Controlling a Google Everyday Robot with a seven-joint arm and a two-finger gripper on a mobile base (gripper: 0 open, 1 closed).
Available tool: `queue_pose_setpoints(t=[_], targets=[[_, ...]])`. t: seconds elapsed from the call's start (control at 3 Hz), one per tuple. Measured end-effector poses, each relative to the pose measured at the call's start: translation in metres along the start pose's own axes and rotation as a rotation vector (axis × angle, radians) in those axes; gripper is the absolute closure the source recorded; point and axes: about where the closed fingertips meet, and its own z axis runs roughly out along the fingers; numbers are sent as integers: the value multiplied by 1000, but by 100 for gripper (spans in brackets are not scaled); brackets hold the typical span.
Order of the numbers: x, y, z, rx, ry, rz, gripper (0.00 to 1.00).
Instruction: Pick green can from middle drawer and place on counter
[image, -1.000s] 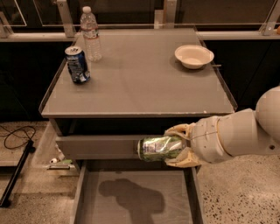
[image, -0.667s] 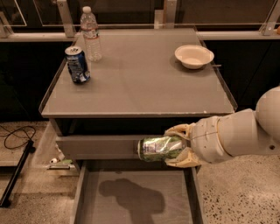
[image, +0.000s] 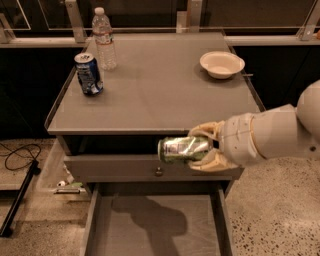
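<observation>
Green can (image: 181, 149) lies on its side in the air, squeezed tight by the gripper (image: 197, 148). One pale finger presses on top of it and one presses from below. The green can is small, green and silver. Its shiny round end points left, and its sides look bumpy and dented. It hangs in front of the front edge of the counter (image: 160, 95), just beside the closed drawer front (image: 115, 167) with the little round knob (image: 159, 172). Below it the middle drawer (image: 200, 235) is pulled out, and a dark shadow lies on its flat grey floor. On the counter stand a blue can (image: 89, 74) and a water bottle (image: 104, 40) at the back left. A white bowl (image: 222, 64) sits at the back right.
</observation>
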Motion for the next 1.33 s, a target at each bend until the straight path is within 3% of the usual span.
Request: queue_pose_setpoints(t=[0.33,0.67,1.33], targets=[[-11,-56,-7,69,-41,-4,100],[-18,-101,0,90,-114,31,100],[-8,-164,41,72,-216,153,100]])
